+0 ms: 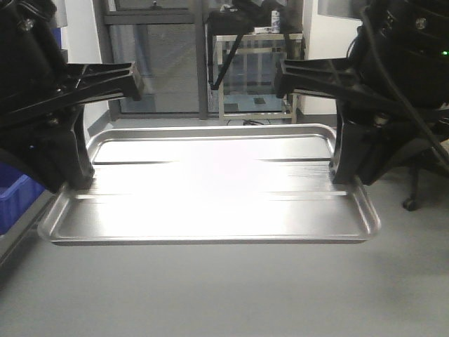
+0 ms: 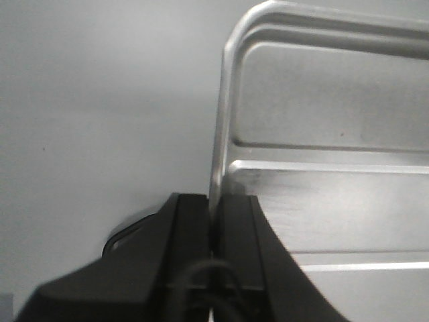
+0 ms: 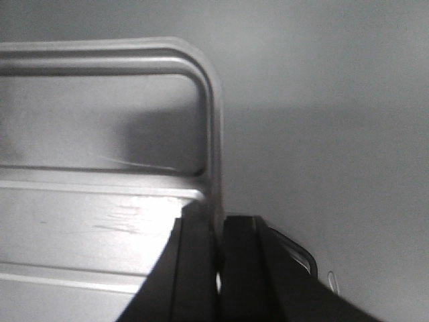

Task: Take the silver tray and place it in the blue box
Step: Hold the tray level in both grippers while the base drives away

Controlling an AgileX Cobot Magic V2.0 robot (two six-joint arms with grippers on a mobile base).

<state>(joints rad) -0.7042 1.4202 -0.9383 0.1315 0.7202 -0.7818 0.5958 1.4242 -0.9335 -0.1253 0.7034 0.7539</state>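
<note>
Two-arm carry of the large shiny rectangular silver metal tray (image 1: 210, 217)

The left tool (image 2: 211, 225) pinches the tray's left rim and the right tool (image 3: 220, 231) pinches the right rim, jaws pressed onto the thin metal. The tray hangs roughly level, seemingly clear of the grey floor (image 1: 224, 295). To do this well, both arms should travel together at matched height and spacing, so neither rim slips. A blue plastic container (image 1: 14, 196) shows at far left; whether it's the target box I cannot tell.

Grey floor (image 1: 224, 295); metal-frame rack (image 1: 257, 77) standing at back, chair caster (image 1: 409, 203) at right.
</note>
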